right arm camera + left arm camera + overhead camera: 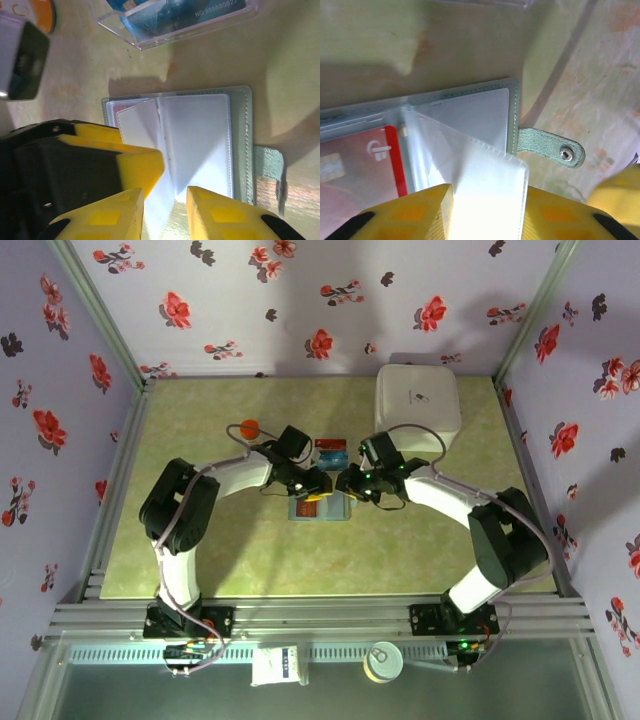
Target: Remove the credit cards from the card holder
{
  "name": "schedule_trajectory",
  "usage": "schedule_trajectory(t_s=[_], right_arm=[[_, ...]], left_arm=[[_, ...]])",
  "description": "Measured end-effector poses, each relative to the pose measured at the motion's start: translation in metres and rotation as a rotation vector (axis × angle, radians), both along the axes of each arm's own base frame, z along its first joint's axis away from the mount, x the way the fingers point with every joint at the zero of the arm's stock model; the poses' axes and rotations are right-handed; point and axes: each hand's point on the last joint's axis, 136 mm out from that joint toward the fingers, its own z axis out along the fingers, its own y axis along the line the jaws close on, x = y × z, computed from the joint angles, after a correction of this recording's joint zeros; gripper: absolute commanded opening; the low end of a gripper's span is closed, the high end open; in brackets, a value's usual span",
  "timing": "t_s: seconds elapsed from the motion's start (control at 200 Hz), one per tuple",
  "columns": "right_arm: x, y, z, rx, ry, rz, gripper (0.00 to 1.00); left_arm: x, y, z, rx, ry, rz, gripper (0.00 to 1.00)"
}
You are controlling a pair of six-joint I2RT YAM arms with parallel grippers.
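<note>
The card holder (pixel 242 131) lies open mid-surface (pixel 200 550), the red card (pixel 372 162) tucked in a clear sleeve (pixel 487 167); left claw (pixel 487 200) and right claw (pixel 165 200) stand half-released astride sleeve leaves, grasping nothing; best pin the holder, then draw the card out flat.

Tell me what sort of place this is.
Probably a purpose-built robot test cell, not a home: floral-print panel walls box in a green tabletop, and the left arm and right arm are bolted to an aluminium rail at its near edge.
</note>
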Motion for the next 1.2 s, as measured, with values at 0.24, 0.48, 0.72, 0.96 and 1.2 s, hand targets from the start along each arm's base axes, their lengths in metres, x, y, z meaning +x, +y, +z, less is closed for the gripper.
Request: schedule_trajectory(t_s=[0.24,0.48,0.72,0.96,1.2], right_arm=[[-0.005,-0.009,0.006,-0.024,-0.010,-0.004,0.30],[-0.009,-0.015,0.005,-0.048,0.006,-0.010,0.31],[-0.011,-0.017,0.009,-0.048,0.000,-0.012,0.31],[-0.016,-0.019,0.005,-0.054,0.012,-0.012,0.30],[-0.018,-0.012,-0.004,-0.065,0.032,0.006,0.29]], left_arm=[[0.000,-0.011,-0.010,-0.006,0.028,-0.011,0.36],[0.005,-0.019,-0.014,-0.020,0.036,-0.018,0.37],[0.008,-0.025,-0.014,-0.034,0.040,-0.024,0.37],[0.009,-0.026,-0.013,-0.040,0.038,-0.025,0.36],[0.012,-0.011,-0.011,-0.040,0.037,0.004,0.34]])
